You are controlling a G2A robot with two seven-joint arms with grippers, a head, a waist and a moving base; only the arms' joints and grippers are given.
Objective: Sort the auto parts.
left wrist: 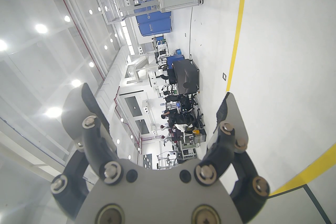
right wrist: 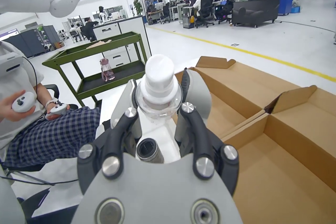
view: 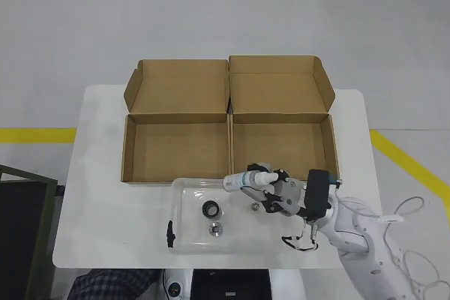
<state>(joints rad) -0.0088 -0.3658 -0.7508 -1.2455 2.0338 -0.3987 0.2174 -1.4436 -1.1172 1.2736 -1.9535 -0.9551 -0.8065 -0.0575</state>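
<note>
My right gripper [view: 264,185] is shut on a white bottle [view: 244,180] with a white cap, held lying sideways above the far edge of the clear tray [view: 186,240]. In the right wrist view the bottle [right wrist: 158,89] sits between the fingers [right wrist: 195,93]. In the tray lie a dark ring-shaped part [view: 210,209], a silvery round part [view: 215,228] and a small part [view: 254,205]; a metal cylinder [right wrist: 149,149] shows below the bottle. A black piece [view: 169,234] rests at the tray's left edge. My left gripper [left wrist: 157,101] is open, pointing out into the room.
Two open cardboard boxes stand side by side behind the tray, the left box [view: 176,152] and the right box [view: 283,146], both with lids folded back. A green cart [right wrist: 105,70] stands beside the table's left side. A seated person's hand holds a controller [right wrist: 22,101].
</note>
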